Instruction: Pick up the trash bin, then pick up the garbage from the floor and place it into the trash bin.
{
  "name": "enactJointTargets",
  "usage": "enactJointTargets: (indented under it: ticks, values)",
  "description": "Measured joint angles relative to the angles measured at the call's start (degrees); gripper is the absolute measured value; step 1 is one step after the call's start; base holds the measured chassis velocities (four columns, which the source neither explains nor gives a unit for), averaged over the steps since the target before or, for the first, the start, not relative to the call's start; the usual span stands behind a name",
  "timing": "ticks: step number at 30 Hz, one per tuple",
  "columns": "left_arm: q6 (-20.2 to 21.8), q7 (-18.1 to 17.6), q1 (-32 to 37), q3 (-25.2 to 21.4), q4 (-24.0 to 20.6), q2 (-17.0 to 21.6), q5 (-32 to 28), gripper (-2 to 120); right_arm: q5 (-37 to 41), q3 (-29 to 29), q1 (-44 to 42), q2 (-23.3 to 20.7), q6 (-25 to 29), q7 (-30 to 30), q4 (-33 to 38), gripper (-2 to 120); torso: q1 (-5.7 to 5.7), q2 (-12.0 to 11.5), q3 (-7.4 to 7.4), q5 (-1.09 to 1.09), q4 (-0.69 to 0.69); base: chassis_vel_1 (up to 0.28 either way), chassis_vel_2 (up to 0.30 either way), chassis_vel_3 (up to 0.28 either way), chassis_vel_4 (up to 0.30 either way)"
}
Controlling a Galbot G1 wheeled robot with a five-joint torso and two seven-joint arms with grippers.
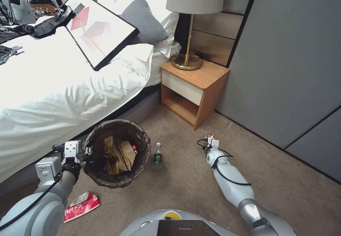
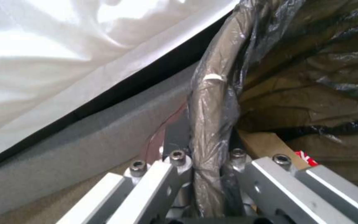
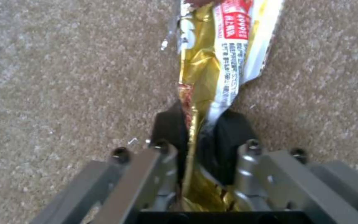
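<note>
- My left gripper (image 2: 206,165) is clamped on the rim of the trash bin (image 1: 117,152) beside the bed (image 1: 71,94).
- My right gripper (image 3: 199,133) pinches a yellow wrapper (image 3: 212,62) low over the carpet (image 1: 184,189); its long axis runs straight out from my fingers.
- Next, I judge: carry it across over the bin.

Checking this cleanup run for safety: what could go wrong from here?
The right claw pinches only the yellow wrapper's thin end, so it could slip free. The left claw grips just the trash bin's bagged rim, which might tilt. The bottle lying beside the bin could be bumped.
</note>
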Motion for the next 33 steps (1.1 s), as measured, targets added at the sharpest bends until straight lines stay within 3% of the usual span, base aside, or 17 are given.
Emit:
enactJointTargets:
  ticks: [3,9,13,16,17,20,21,24,26,27,29,33]
  values:
    - [0.02,0.0,-0.05,0.11,0.0,0.0,0.04,2,-0.01,0.19,-0.19,-0.02,0.04,0.06,0.33,0,0.0,0.0,0.01,0.0,-0.02,0.0,0.0,0.0,0.0]
    - [0.09,0.0,-0.06,0.27,0.0,-0.02,0.07,2,-0.87,0.88,-1.78,-0.39,0.02,0.53,3.18,0,0.0,0.0,0.01,0.01,-0.02,0.0,0.0,0.0,0.0]
    - [0.17,0.0,0.05,0.27,0.0,0.22,0.07,2,-5.43,2.81,-4.99,-1.72,0.11,0.8,10.68,0,0.0,0.0,0.01,0.01,-0.02,0.0,0.0,0.0,0.0]
    - [0.31,0.0,0.38,0.58,0.0,0.41,0.11,2,-5.99,4.29,-9.29,-4.37,-0.84,0.07,24.17,0,0.0,0.0,0.0,0.0,-0.02,0.0,0.0,0.0,0.0]
    - [0.31,0.0,0.38,0.58,0.0,0.41,0.11,2,-5.99,4.29,-9.29,-4.37,-0.84,0.07,24.17,0,0.0,0.0,0.0,0.0,-0.02,0.0,0.0,0.0,0.0]
    - [0.51,-0.02,0.59,1.0,0.0,0.55,0.29,2,-4.37,5.26,-12.84,-7.72,-2.18,-0.81,36.39,0,0.0,0.0,0.0,0.0,-0.02,0.0,0.0,0.0,0.0]
    - [0.51,-0.02,0.59,1.0,0.0,0.55,0.29,2,-4.37,5.26,-12.84,-7.72,-2.18,-0.81,36.39,0,0.0,0.0,0.0,0.0,-0.02,0.0,0.0,0.0,0.0]
    - [0.51,-0.03,0.77,1.84,0.0,0.62,0.95,2,-0.79,5.44,-15.32,-12.97,-4.03,-2.1,48.79,0,0.0,0.0,0.0,0.0,-0.02,0.0,0.0,0.0,0.0]
    - [0.51,-0.03,0.8,2.02,0.0,0.61,1.03,2,-0.07,5.44,-15.64,-13.84,-4.39,-2.41,50.69,0,0.0,0.0,0.0,-0.01,-0.02,0.0,0.0,0.0,0.0]
    - [0.51,-0.15,0.84,2.35,0.0,0.57,1.04,2,2.0,5.4,-16.45,-16.66,-5.37,-3.45,55.98,0,0.0,0.0,0.0,-0.01,-0.02,0.0,0.0,0.0,0.0]
    - [0.51,-0.23,0.84,2.45,0.0,0.55,1.04,2,2.84,5.31,-16.76,-17.81,-5.74,-3.95,58.04,0,0.0,0.0,0.0,-0.01,-0.02,0.0,0.0,0.0,0.0]
    - [0.49,-0.48,0.08,2.47,0.0,1.4,0.83,2,8.04,4.21,-16.76,-22.48,-7.58,-5.89,69.0,0,0.0,0.0,0.0,-0.01,-0.01,0.0,0.0,0.0,0.0]
